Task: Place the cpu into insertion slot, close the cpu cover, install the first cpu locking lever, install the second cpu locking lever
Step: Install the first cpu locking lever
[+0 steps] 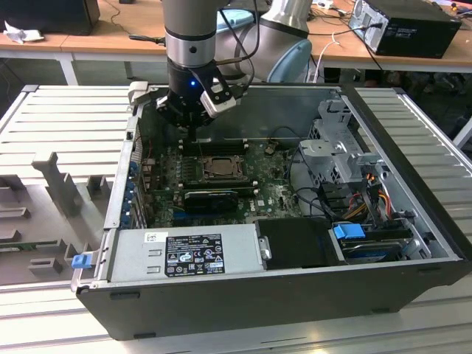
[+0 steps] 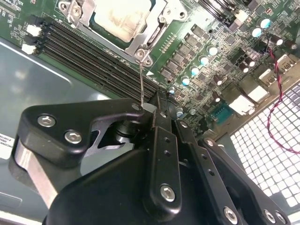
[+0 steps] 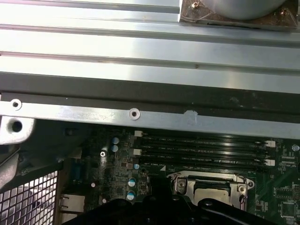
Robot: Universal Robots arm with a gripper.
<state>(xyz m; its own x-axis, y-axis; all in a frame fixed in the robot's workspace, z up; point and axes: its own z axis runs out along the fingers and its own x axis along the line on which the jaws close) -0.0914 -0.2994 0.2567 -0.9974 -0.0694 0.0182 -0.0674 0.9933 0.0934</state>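
Your hand (image 2: 149,110) is clamped on a thin cpu locking lever (image 2: 141,79) rising from a corner of the insertion slot (image 2: 145,58) — the cpu (image 2: 123,16) lies in that slot, the cpu cover (image 2: 157,30) shut over it. Lever step, I judge — it calls for a firm, steady pinch.

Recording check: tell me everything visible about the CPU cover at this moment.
The thin square silvery metal CPU cover lies closed and flat on the green circuit board, beside long black memory slots. Its large middle window shows the dull silver-grey chip. A thin silver wire lever rises from beside its corner, tip pinched in the black pincer, which does not touch the cover.
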